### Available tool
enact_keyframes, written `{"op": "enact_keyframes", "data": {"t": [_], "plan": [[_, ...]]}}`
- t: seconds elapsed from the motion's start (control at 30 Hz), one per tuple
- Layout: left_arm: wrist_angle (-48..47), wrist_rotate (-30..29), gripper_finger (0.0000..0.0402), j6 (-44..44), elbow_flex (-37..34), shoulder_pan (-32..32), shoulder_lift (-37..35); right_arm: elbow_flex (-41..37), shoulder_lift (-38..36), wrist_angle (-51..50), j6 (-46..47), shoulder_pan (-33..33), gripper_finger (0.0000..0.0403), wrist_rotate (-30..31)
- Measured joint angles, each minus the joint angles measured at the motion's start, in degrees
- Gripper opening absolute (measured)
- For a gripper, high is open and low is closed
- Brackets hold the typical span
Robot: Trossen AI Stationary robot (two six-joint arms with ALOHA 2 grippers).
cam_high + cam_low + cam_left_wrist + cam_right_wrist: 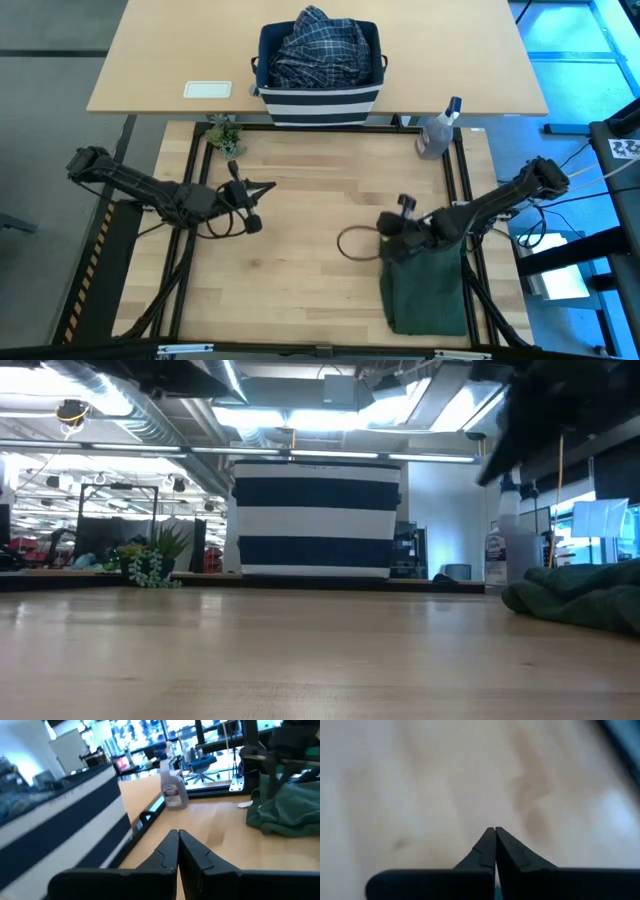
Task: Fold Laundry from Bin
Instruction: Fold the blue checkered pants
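Both pincers clenched, empty: left pincer [268, 185] over bare surface [310, 190], right pincer [385, 226] beside olive garment [428, 290] at near right. Plaid shirt [318, 45] heaped in bin [320, 100], far centre. Risk: garment dragged off near edge; reach could topple spray bottle [436, 135].

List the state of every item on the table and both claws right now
Bin: upright, full.
Plaid shirt: crumpled, heaped in the bin.
Green garment: on the table in front of the right arm, roughly folded.
Spray bottle: upright by the back rail.
Left claw: shut, empty.
Right claw: shut, empty, over bare wood.
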Motion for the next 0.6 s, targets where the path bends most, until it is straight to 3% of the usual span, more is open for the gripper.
{"op": "enact_keyframes", "data": {"t": [0.1, 0.27, 0.47, 0.6], "plan": [[0.15, 5.34, 0.0, 3.06, 1.21, 6.26, 0.01, 0.4, -0.32, 1.71, -6.02, -5.03, 0.0012, 2.89], [-1.0, 16.1, 0.0, 3.94, 6.07, 18.86, 0.01, 0.38, -0.26, 9.58, -20.1, -17.29, 0.005, 0.87], [-15.57, 23.93, 0.0005, 6.58, 18.76, 34.02, 3.78, 0.85, -1.47, 21.73, -37.08, -32.88, 0.0096, -8.75], [-23.08, 25.74, 0.0039, 8.35, 27.83, 42.36, 10.1, 4.35, -1.36, 25.83, -44.16, -42.87, 0.0117, -16.48]]}}
